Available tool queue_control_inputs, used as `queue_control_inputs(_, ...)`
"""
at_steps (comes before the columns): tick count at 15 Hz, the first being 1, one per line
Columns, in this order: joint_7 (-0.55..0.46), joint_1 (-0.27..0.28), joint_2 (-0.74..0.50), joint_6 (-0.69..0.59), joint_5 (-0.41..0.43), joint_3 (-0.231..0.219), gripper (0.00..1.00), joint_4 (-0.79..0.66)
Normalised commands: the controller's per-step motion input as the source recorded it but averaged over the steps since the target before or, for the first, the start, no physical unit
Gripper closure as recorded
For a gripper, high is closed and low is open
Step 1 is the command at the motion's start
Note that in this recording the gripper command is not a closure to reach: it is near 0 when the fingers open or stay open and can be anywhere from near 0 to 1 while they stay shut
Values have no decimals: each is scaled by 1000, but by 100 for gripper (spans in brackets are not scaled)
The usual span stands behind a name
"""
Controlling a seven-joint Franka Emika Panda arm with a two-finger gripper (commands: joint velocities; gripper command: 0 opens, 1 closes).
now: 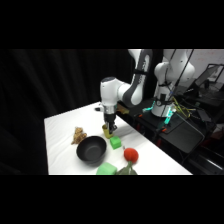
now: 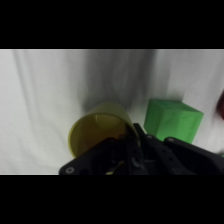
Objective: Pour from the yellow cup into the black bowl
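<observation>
The yellow cup (image 1: 106, 131) stands upright on the white table, just right of and behind the black bowl (image 1: 91, 149). My gripper (image 1: 109, 125) has come straight down onto the cup's rim. In the wrist view the yellow cup (image 2: 97, 131) shows its open mouth, close below and left of centre. The gripper's black linkage (image 2: 145, 157) covers the cup's near right edge. I cannot see inside the cup well enough to tell its contents. The bowl is out of the wrist view.
A green cube (image 1: 116, 143) (image 2: 172, 120) sits right next to the cup. A red ball (image 1: 131, 155) lies further front right, a green block (image 1: 106, 170) at the front edge and a brown toy (image 1: 78, 135) left of the bowl.
</observation>
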Motion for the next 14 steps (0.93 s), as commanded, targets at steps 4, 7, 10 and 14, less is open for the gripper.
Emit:
queue_control_inputs(4, 366, 242, -581, -330, -312, -141, 13, -174)
queue_control_inputs(7, 317, 168, -500, -408, -244, -8, 13, -67)
queue_control_inputs(10, 207, 79, -264, -306, -153, 73, 13, 42)
queue_control_inputs(14, 70, 47, -84, -214, -58, 89, 13, 117)
